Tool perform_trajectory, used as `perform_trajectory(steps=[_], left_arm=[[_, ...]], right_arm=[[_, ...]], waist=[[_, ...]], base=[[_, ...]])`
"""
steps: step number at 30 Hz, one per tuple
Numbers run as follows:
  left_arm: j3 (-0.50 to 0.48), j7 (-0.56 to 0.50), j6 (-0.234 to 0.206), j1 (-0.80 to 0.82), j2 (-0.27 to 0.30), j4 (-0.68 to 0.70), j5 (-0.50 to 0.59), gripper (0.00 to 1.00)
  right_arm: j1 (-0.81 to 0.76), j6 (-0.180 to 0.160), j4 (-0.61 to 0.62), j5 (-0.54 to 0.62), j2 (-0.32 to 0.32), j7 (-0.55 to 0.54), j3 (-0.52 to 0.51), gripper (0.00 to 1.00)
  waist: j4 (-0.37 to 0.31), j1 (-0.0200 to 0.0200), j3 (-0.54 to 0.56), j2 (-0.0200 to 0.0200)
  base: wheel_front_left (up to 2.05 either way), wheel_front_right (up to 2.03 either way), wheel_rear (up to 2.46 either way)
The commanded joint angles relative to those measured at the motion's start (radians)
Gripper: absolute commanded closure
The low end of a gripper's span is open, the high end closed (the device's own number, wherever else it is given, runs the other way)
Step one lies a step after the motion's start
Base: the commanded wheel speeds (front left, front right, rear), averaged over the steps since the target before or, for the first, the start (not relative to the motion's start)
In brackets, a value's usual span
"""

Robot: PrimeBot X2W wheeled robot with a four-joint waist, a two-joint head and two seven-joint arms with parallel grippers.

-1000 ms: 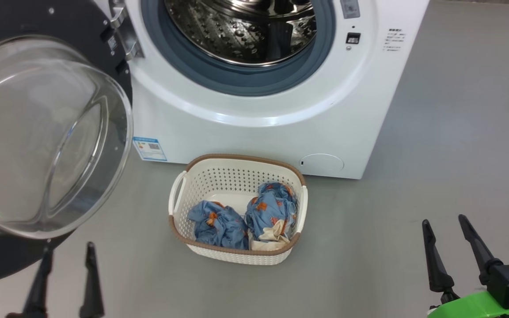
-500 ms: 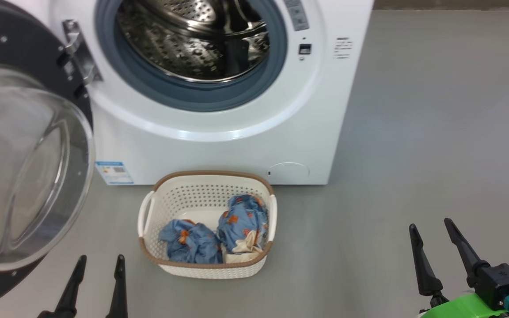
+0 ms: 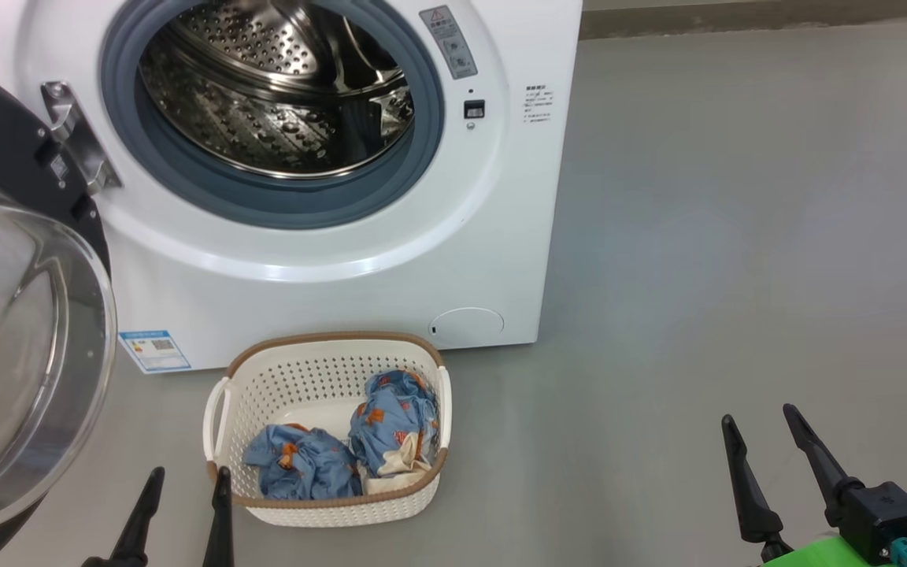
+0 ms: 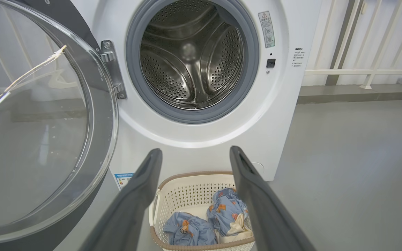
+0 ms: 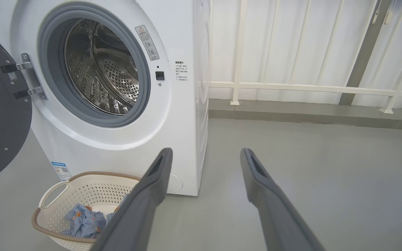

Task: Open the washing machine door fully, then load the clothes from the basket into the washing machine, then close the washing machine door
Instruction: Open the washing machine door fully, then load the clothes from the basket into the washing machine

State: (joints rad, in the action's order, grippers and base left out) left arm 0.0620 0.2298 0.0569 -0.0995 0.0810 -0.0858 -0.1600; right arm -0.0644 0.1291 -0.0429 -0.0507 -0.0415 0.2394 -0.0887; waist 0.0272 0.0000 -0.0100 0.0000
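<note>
1. White sheet metal fills the upper left of the head view: the washing machine (image 3: 327, 283). Its door (image 3: 20, 339) is swung out to the left edge of the frame, with the glass bowl facing the camera. The steel drum (image 3: 272, 94) stands bare, with no cloth in it.
2. Over the last second the whole head picture has slid. Machine and basket (image 3: 327, 337) have gone left and down in the frame together, and more of the drum's mouth now shows. That is the camera turning; the things themselves have not moved. The basket sits as before on the grey floor (image 3: 697, 276), just in front of the machine and below left of the round filter cap (image 3: 466, 324).
3. The clothes (image 3: 359, 449) lie in the basket at lower centre-left, two blue bundles touching. The right-hand one has a cream part against the near wall.
4. The left gripper (image 3: 190, 472) is at the lower left with its fingers spread and nothing between them, just beside the basket's near left corner. The right gripper (image 3: 758, 413) is at the lower right, likewise spread and empty, well apart from the basket.
5. The opening step looks done, though the frame edge cuts the door off, so it is only probably at full swing. Loading has not begun. The new view takes in both drum mouth and basket, which suits a reach for the first bundle, and the left gripper is the nearer one.
</note>
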Motion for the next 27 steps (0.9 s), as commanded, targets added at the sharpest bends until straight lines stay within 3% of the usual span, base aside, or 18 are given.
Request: perform_trajectory(steps=[1,27], left_arm=[[-0.030,-0.001,-0.008,0.032,0.014,0.017,0.000,0.00],[-0.007,0.001,-0.031,0.052,0.030,-0.004,-0.002,0.00]], right_arm=[[0.010,0.002,0.029,-0.002,-0.009,0.005,0.022,0.00],[0.009,0.002,0.029,-0.011,-0.009,0.006,0.012,0.00]], waist=[[-0.006,0.0000,0.006,0.0000],[-0.003,0.0000,0.011,0.0000]], base=[[0.00,0.00,0.00],[0.00,0.00,0.00]])
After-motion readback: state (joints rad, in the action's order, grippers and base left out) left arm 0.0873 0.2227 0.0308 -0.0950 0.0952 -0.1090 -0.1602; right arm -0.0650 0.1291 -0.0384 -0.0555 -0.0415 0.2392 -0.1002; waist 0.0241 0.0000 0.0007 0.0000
